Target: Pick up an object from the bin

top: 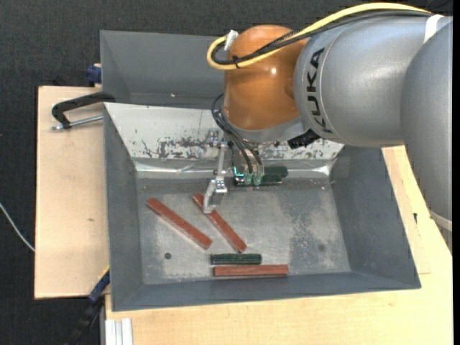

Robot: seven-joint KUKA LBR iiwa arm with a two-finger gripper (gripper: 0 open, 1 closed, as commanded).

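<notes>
My gripper [213, 195] hangs below the wrist at the back middle of the bin floor, its lower end right at the upper end of a slanted red-brown stick [225, 228]. A second, longer red-brown stick [179, 223] lies slanted just to the left of it. Nearer the front wall lie a short dark green stick [236, 259] and, right below it, a flat red-brown stick [250, 270]. I see nothing held in the gripper.
The arm with its orange cover and yellow cable reaches in from the right and hides the back middle of the bin. The sloped back wall is speckled with dark marks. The floor's right third is bare grey metal.
</notes>
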